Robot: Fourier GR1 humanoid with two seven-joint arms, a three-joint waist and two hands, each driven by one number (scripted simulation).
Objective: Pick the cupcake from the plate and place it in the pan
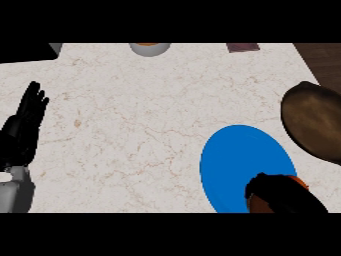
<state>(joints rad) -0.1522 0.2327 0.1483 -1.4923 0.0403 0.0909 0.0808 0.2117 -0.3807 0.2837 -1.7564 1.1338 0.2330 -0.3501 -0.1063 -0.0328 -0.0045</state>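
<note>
A blue plate (pixel 236 160) lies at the lower right of the marble counter. My right hand (pixel 280 192) is over the plate's near right part, its fingers curled round the cupcake (pixel 258 202), of which only orange-brown bits show at the hand's edges. The dark brown pan (pixel 320 122) sits at the right edge, beyond and to the right of the plate, with nothing in it. My left hand (pixel 21 127) rests open at the left edge, fingers straight and pointing up.
A grey bowl with something orange inside (pixel 150 48) stands at the counter's far edge. A small brown item (pixel 243 47) lies farther right there. A black object (pixel 18 52) fills the far left corner. The counter's right edge runs just behind the pan.
</note>
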